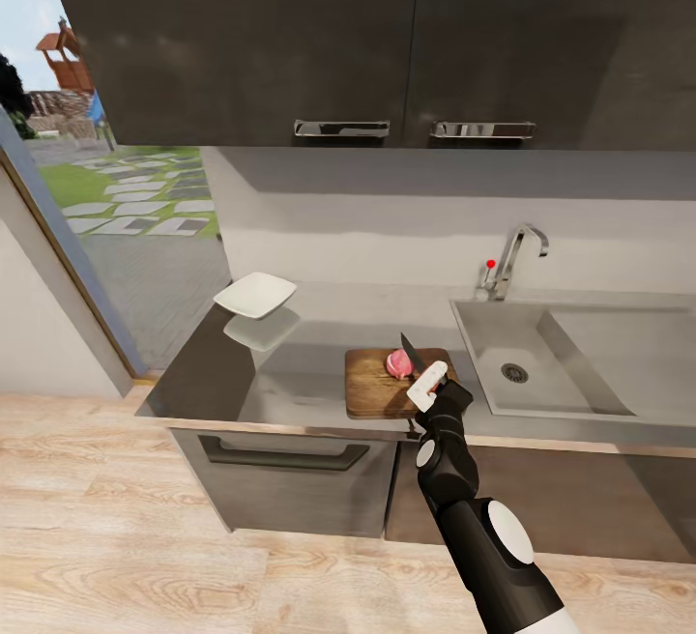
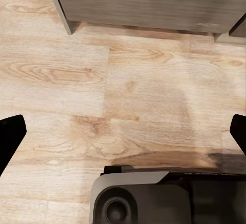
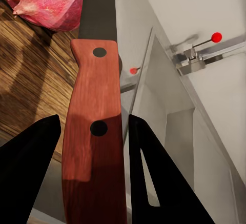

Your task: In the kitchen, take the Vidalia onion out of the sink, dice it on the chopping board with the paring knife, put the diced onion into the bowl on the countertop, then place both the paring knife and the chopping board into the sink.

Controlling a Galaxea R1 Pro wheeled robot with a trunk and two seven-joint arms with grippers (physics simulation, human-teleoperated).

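The right gripper (image 3: pixel 92 147) has its fingers closed on the paring knife (image 1: pixel 410 354), blade raised beside the onion (image 1: pixel 397 362) on the chopping board (image 1: pixel 372 392) (probably ready to dice), while the left gripper (image 2: pixel 123 131) hangs open above the floor (image 2: pixel 128 80).

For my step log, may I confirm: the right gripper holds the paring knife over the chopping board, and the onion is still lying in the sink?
Not quite. The onion lies on the chopping board, not in the sink, as the head view shows. The rest stands: the right gripper holds the paring knife over the board.
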